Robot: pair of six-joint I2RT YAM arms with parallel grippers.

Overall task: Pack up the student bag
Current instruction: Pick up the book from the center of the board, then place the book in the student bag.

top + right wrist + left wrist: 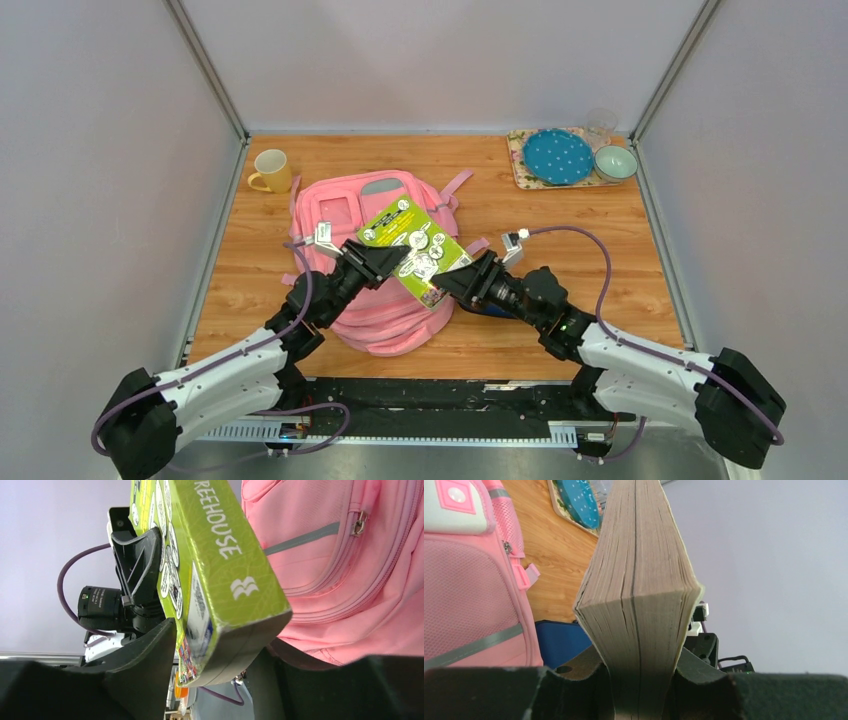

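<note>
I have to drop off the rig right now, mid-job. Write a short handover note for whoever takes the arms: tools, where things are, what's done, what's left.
Left tool: shut on the page edge of the book.
Right tool: fingers on either side of the book's spine end; a firm grip is not clear.
Book: in the air over the bag, between both arms.
Bag: lying front-up on the table; no open zip shows.
Done: book is off the table.
Left: open the bag and put the book in. The blue pouch beside the bag is also outside it.
</note>
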